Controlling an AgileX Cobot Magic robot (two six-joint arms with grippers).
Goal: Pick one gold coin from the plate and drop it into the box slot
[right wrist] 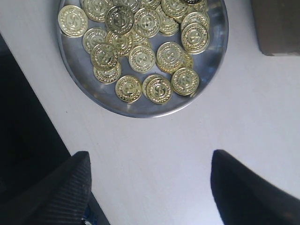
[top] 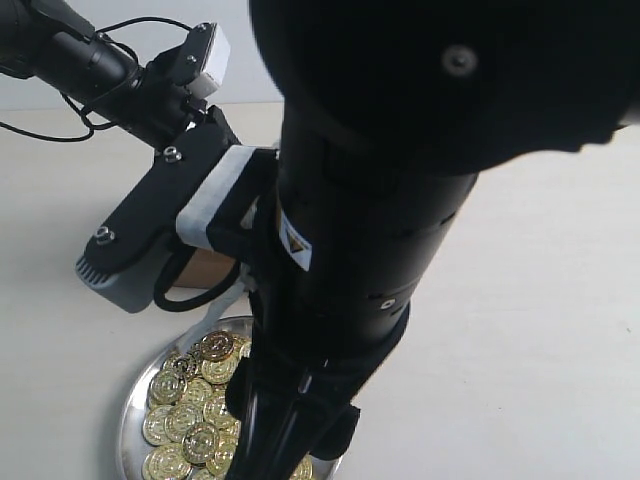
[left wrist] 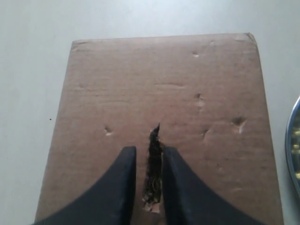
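Fingers [left wrist: 123, 187] of the left gripper [left wrist: 149, 151] straddled the slot [left wrist: 153, 161], slightly parted for the drop; the right gripper [right wrist: 150, 157] hung wide open by the plate [right wrist: 137, 112].

Left arm [top: 70, 50] is finished in black, w/ black cables [top: 160, 290] looped alongside & a white-grey camera block [top: 207, 55] attached. Right arm's housing [top: 150, 215] is fitted w/ silver screws [top: 172, 153], a white band [top: 215, 195] & a grey end. Right arm [top: 370, 200] is built as a thick black cylinder, marked w/ a small triangular label [top: 297, 243]. Fingers [left wrist: 123, 187] are black, tapered.
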